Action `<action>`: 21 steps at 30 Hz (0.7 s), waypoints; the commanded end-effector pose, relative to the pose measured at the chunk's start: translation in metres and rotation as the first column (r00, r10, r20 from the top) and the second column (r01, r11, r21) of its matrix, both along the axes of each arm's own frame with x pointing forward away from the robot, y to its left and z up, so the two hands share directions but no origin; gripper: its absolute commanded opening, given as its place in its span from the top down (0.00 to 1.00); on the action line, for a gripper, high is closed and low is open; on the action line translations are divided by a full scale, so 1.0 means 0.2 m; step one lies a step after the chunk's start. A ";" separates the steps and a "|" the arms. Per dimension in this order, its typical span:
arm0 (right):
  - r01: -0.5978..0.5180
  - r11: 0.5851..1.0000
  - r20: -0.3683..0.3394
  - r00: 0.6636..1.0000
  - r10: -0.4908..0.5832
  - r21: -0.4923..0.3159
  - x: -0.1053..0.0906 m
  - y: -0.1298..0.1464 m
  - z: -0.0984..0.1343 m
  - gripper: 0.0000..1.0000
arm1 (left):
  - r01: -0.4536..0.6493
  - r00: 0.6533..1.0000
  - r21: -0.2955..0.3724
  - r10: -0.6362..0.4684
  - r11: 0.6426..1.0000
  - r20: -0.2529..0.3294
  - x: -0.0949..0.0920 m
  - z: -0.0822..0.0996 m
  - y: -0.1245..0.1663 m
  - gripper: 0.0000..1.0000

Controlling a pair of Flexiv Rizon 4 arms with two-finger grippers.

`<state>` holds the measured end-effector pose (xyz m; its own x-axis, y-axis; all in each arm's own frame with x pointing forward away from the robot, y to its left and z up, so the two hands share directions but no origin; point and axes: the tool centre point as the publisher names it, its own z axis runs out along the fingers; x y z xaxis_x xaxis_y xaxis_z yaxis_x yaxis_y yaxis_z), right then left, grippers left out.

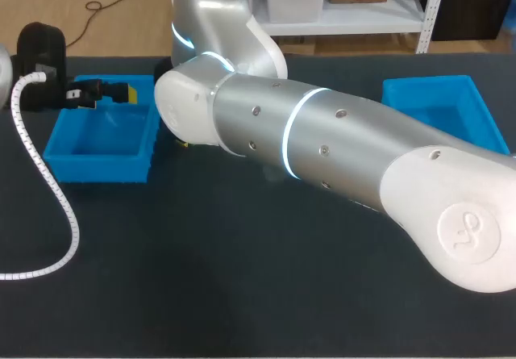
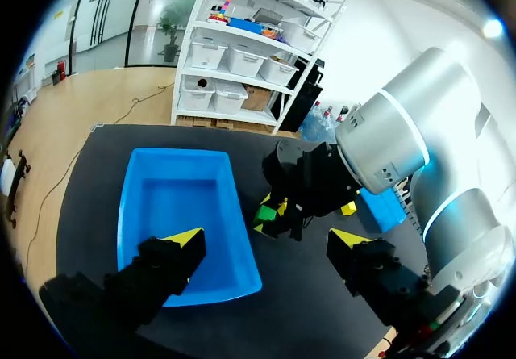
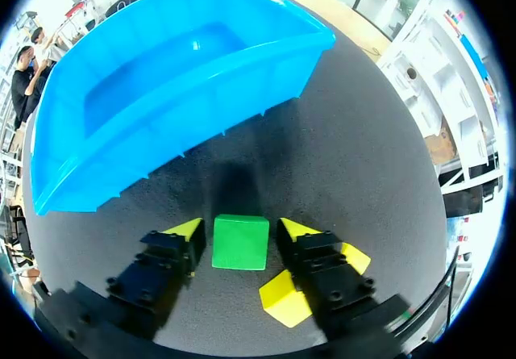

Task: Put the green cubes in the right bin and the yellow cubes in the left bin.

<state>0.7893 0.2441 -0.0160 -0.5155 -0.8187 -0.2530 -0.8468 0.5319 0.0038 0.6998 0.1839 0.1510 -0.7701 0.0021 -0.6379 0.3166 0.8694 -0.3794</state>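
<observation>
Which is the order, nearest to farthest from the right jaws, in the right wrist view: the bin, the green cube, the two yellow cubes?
1. The green cube, between the jaws.
2. A yellow cube and a second yellow cube, both by the same jaw: too close to call.
3. The bin, ahead of the jaws.

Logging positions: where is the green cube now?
Right wrist view: the green cube lies between the fingers of the right tool, a yellow cube beside it, the left bin ahead.
</observation>
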 end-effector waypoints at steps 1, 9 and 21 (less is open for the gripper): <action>-0.140 0.785 -0.387 0.912 -0.134 -0.603 0.05 0.03 -0.01 1.00 | 0.002 1.000 -0.005 -0.002 1.000 0.005 0.00 -0.01 0.00 0.00; 0.005 0.841 -0.261 0.949 -0.174 -0.542 0.12 0.02 0.16 1.00 | 0.002 1.000 -0.005 -0.002 1.000 0.005 0.00 -0.01 0.00 0.00; 0.450 0.880 0.010 0.891 -0.454 -0.150 0.11 -0.55 0.66 1.00 | 0.002 1.000 -0.005 -0.002 1.000 0.005 0.00 -0.01 0.00 0.00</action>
